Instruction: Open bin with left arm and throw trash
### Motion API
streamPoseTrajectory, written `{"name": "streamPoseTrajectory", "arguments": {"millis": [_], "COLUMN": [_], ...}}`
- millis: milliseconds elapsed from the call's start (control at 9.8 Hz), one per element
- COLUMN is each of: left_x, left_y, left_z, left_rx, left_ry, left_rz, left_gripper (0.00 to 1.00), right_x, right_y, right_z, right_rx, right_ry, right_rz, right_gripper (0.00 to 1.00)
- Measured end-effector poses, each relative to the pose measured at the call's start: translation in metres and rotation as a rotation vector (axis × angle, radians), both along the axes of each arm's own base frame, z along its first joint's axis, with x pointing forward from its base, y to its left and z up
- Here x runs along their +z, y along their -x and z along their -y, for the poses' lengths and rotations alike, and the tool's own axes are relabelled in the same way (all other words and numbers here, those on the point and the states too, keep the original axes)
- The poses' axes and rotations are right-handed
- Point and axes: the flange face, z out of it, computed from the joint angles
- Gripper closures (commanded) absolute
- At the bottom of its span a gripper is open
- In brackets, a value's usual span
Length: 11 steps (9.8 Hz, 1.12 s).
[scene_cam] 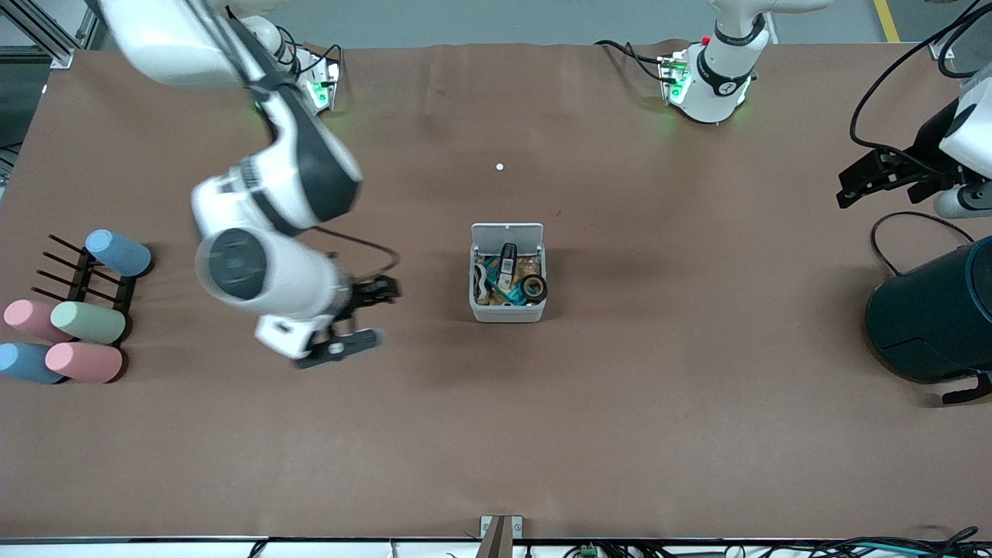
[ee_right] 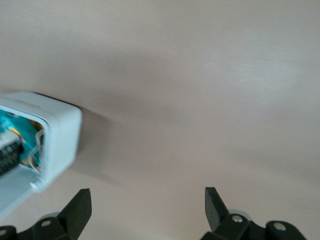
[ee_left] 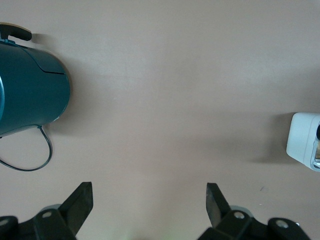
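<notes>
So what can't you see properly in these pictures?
- The bin: the right wrist view shows only a blurred corner, cut off at the edge.
- The trash: a jumble, the pieces too small to tell apart from the front.
- The teal container: cut by the front view's edge.
- The left tool and right tool, both open: only fingertips in wrist views.

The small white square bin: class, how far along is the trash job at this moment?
Done: the small white square bin stands open, its lid up, with a black tape ring and wrappers inside. In hand: nothing; the left end effector and right end effector are open and empty. Left: no loose trash shows.
</notes>
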Motion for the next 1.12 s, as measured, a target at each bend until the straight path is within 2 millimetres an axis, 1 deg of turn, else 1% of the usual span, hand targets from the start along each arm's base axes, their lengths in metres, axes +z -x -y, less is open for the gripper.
{"name": "streamPoseTrajectory", "arguments": {"millis": [102, 204, 306, 408, 510, 612, 714, 816, 1020, 1122], "left_x": [0.000, 0.000, 0.000, 0.000, 0.000, 0.000, 0.000, 0.000, 0.000, 0.000], "left_y": [0.000, 0.000, 0.000, 0.000, -0.001, -0.001, -0.001, -0.001, -0.001, -0.001], "left_z": [0.000, 0.000, 0.000, 0.000, 0.000, 0.000, 0.000, -0.001, -0.001, -0.001], "left_rx": [0.000, 0.000, 0.000, 0.000, 0.000, 0.000, 0.000, 0.001, 0.001, 0.001], "left_ry": [0.000, 0.000, 0.000, 0.000, 0.000, 0.000, 0.000, 0.000, 0.000, 0.000], "left_rz": [0.000, 0.000, 0.000, 0.000, 0.000, 0.000, -0.001, 0.000, -0.001, -0.001], "left_gripper": [0.00, 0.00, 0.00, 0.00, 0.00, 0.00, 0.00, 0.00, 0.00, 0.00], "right_x": [0.031, 0.067, 0.105, 0.138, 0.166, 0.188, 0.205, 0.221, 0.253, 0.260], "right_y": [0.000, 0.007, 0.019, 0.032, 0.046, 0.058, 0.067, 0.078, 0.106, 0.116], "right_z": [0.038, 0.071, 0.107, 0.144, 0.179, 0.207, 0.221, 0.223, 0.223, 0.223], "right_rx": [-0.010, -0.003, -0.007, -0.039, -0.083, -0.121, -0.143, -0.152, -0.205, -0.233], "right_ry": [0.030, 0.068, 0.100, 0.115, 0.120, 0.120, 0.118, 0.116, 0.116, 0.117], "right_rz": [0.011, 0.033, 0.047, 0.056, 0.066, 0.081, 0.102, 0.119, 0.144, 0.151], "right_gripper": [0.00, 0.00, 0.00, 0.00, 0.00, 0.00, 0.00, 0.00, 0.00, 0.00]}}
